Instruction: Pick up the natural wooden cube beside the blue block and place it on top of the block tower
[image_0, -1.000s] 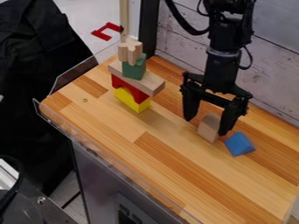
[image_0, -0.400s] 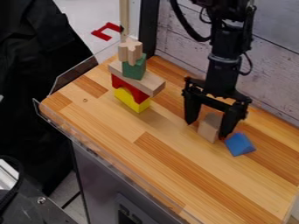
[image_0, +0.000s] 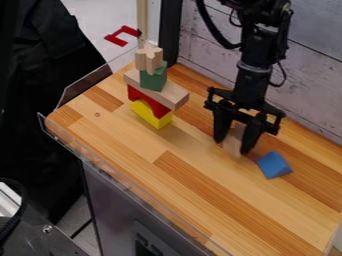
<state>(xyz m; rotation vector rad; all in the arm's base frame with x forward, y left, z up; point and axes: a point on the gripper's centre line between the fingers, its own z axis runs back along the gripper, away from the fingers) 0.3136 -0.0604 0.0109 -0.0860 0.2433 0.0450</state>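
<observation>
Over the right part of the wooden top, the gripper (image_0: 232, 146) points down, shut on a plain wooden block (image_0: 233, 138) that stands upright between its fingers. Just right of it lies a blue triangular block (image_0: 274, 165). Farther left is a stack: a yellow arch (image_0: 152, 116) at the bottom, a red arch (image_0: 147, 101) on it, then a long plain plank (image_0: 171, 95). On the plank sits a green block (image_0: 153, 78), and at the top is a notched plain wooden piece (image_0: 149, 58).
A clear low barrier (image_0: 87, 86) runs along the left edge of the wooden top (image_0: 200, 200). The pale plank wall (image_0: 310, 85) stands close behind the arm. A red bracket-shaped piece (image_0: 119, 37) is beyond the far left edge.
The gripper's fingers have come together from both sides onto the plain block, and the finger nearer the blue block has drawn away from it. The stack has not moved.
</observation>
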